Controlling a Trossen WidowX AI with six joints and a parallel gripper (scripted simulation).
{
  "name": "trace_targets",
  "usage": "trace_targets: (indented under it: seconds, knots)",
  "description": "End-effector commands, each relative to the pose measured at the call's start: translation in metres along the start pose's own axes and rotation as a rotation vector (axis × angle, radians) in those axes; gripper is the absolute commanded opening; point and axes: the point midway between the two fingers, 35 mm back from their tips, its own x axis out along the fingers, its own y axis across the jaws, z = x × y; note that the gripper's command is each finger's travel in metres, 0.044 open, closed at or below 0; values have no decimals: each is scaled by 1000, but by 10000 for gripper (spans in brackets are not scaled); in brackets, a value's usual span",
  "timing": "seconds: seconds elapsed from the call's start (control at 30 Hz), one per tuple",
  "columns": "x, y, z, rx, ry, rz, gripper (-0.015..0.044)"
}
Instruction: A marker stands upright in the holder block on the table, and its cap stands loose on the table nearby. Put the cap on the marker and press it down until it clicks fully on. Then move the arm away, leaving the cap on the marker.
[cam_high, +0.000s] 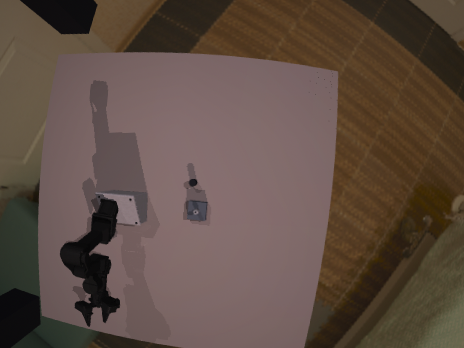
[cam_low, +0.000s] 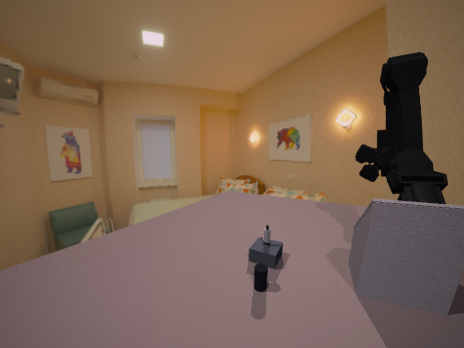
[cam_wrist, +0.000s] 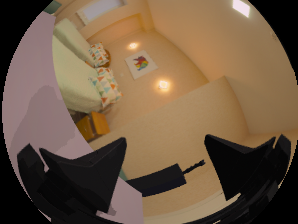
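Note:
The marker (cam_high: 195, 212) (cam_low: 267, 236) stands upright in the dark blue-grey holder block (cam_high: 202, 205) (cam_low: 265, 254), its light barrel and dark tip bare. The black cap (cam_high: 193, 182) (cam_low: 260, 278) stands upright and loose on the table (cam_high: 260, 150) (cam_low: 150, 300), a short way from the block and apart from it. My gripper (cam_high: 97, 322) (cam_low: 362, 164) (cam_wrist: 168, 141) is open with nothing between its fingers. It is raised near the table's edge, far from the cap and the marker, neither of which shows in the wrist view.
A grey box-like pedestal (cam_high: 126, 212) (cam_low: 410, 255) carries the arm's base and stands to one side of the holder block. Dark shadows of the arm and pedestal fall across the table. Beds (cam_wrist: 75, 80) and a green chair (cam_low: 75, 225) are beyond the table.

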Motion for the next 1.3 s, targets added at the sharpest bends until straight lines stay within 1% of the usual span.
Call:
trace_targets:
  seconds: [0.0,0.07,0.17,0.33,0.47,0.63,0.7,1.0,1.13,1.27]
  knots:
    - [1,2,0,11,0,8,374]
    - [5,20,4,94,4,70,321]
    - [10,61,18,274,19,216,243]
    - [4,131,51,543,74,471,239]
    - [-18,189,83,730,172,695,239]
    - [-65,248,131,890,324,966,239]
    - [-90,258,150,919,331,1041,239]
    - [-164,296,197,965,528,1301,239]
    - [-227,308,226,930,682,1461,239]
    - [-292,308,246,845,825,1578,239]
